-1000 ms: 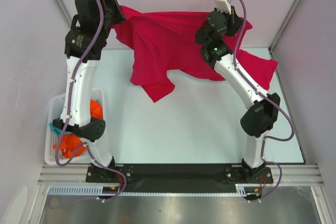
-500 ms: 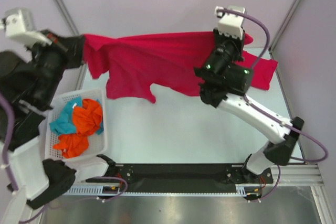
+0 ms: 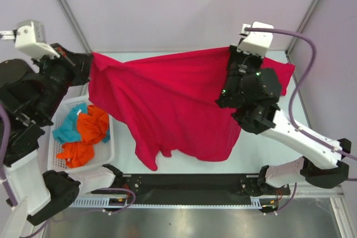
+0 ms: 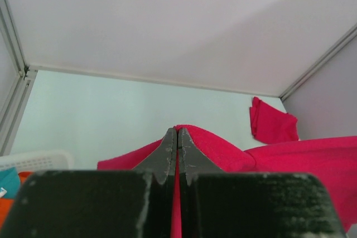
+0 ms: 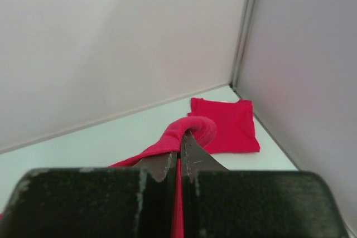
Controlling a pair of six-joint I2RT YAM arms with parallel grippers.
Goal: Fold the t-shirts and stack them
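Pale walls [image 3: 167, 4] close in the table [image 3: 124, 151], and above it a red t-shirt [image 3: 167, 104] hangs spread between the left tool [image 4: 177, 135] and the right tool [image 5: 179, 140], each pinching one top end, with a folded t-shirt [image 5: 223, 124] at the table's far right corner.

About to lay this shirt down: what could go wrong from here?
The left fingers and right fingers each pinch only a small fold of the hanging crimson cloth t-shirt; it could slip.
Its cloth hangs close beside the right arm and may snag.
Lowering it could disturb the folded crimson t-shirt in the far right corner.
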